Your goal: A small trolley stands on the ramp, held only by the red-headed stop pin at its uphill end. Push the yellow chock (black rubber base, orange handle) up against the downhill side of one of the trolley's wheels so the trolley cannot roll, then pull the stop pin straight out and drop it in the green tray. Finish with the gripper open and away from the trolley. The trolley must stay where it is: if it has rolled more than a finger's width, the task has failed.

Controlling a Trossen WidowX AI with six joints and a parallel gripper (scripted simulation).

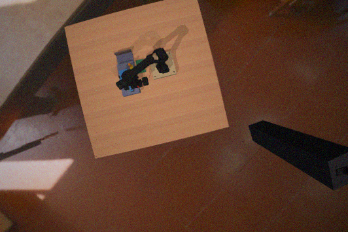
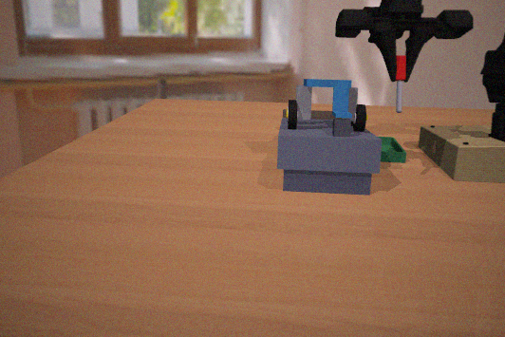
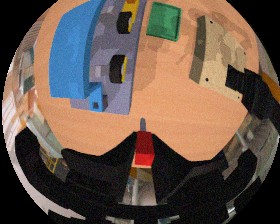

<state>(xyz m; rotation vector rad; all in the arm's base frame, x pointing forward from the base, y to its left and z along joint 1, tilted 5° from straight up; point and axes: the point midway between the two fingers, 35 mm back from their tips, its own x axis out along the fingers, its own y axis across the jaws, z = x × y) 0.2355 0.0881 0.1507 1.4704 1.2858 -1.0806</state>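
My gripper [image 2: 400, 75] [image 3: 143, 136] is shut on the red-headed stop pin [image 2: 399, 96] [image 3: 143, 124], which hangs upright in the air beside the ramp, clear of it. The blue trolley [image 2: 342, 100] [image 3: 72, 57] stands on the grey-blue ramp [image 1: 125, 58] [image 2: 327, 152] [image 3: 120, 104]. The yellow chock [image 3: 130, 7] [image 1: 130, 66] is by the trolley's far wheel [image 3: 124, 23] on the tray side, on its downhill side; whether they touch is hard to tell. The green tray [image 1: 139, 61] [image 2: 393, 151] [image 3: 164, 21] lies beside the ramp, with nothing seen in it.
The arm's pale base block [image 1: 167, 73] [image 2: 475, 162] [image 3: 215, 65] stands beyond the tray. The wooden table [image 1: 157, 123] [image 2: 190, 265] extends around everything. In the top view the arm covers part of the trolley and ramp.
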